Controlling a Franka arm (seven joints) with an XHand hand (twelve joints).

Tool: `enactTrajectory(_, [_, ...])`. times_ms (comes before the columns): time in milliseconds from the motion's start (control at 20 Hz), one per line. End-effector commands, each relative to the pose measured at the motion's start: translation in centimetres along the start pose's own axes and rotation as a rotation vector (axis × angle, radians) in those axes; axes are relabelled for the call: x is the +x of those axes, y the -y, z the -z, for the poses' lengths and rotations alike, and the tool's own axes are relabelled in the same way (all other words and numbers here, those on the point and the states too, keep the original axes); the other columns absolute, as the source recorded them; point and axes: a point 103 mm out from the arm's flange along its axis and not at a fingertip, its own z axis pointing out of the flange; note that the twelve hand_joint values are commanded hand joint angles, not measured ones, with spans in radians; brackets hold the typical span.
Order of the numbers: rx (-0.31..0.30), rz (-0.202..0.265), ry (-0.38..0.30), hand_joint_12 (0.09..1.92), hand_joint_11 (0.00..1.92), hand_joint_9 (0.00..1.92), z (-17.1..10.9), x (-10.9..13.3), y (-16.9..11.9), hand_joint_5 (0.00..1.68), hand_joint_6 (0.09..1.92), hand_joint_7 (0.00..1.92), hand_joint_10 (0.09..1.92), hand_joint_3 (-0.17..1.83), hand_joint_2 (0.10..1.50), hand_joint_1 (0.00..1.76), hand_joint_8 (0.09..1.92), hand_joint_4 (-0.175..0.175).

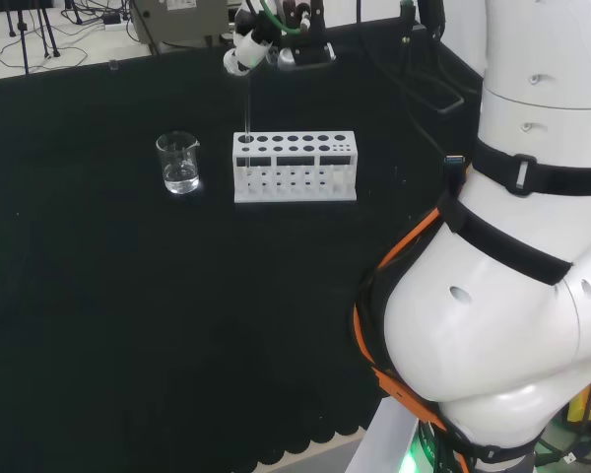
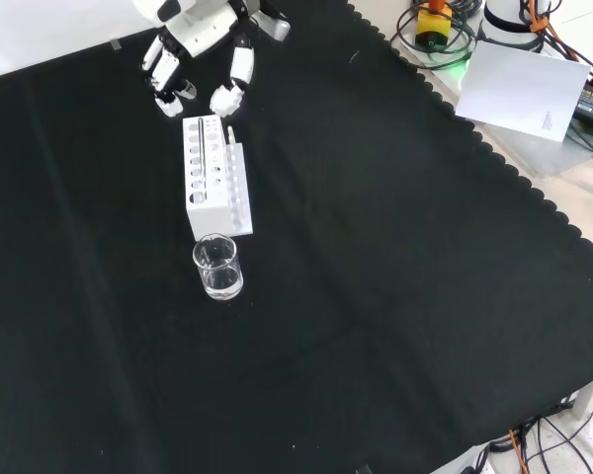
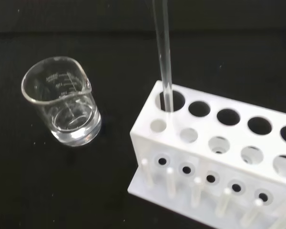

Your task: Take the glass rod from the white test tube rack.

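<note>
The white test tube rack [image 1: 295,168] stands mid-cloth in the head view, with its long side facing the camera. A thin clear glass rod [image 1: 248,108] rises upright from the rack's left end hole. The hand [image 1: 250,44] is above it, fingers apart near the rod's top. Close up in the wrist view, the rod [image 3: 163,57] has its lower end inside the end hole of the rack [image 3: 214,157]. In the front view the hand [image 2: 203,44] hovers over the far end of the rack [image 2: 215,188].
A small clear glass beaker [image 1: 179,163] stands just left of the rack in the head view, and nearer the camera than the rack in the front view, beaker [image 2: 218,267]. The arm's white links [image 1: 512,246] stand at the right. Cables and equipment line the far edge.
</note>
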Motion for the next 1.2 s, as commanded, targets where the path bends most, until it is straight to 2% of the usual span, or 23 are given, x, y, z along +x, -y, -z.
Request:
enactTrajectory(50, [0.011,0.011,-0.006,1.38,0.43,1.01,-1.2,0.2,-0.2,0.29,0.91,0.68,0.98,0.58,0.86,0.72,0.98,-0.175])
enactTrajectory(400, [0.017,0.014,-0.004,1.37,0.46,1.17,-2.4,0.4,-0.6,0.36,0.87,0.79,0.93,0.61,0.84,0.74,0.97,-0.175])
enactTrajectory(650, [0.028,0.018,-0.007,1.35,0.5,1.3,-3.0,0.1,-0.8,0.45,0.88,0.98,0.87,0.62,0.85,0.75,0.96,-0.175])
enactTrajectory(1200, [0.047,0.014,0.0,1.35,0.56,1.37,-3.5,-0.4,-1.1,0.48,0.88,1.09,0.86,0.62,0.85,0.78,0.99,-0.175])
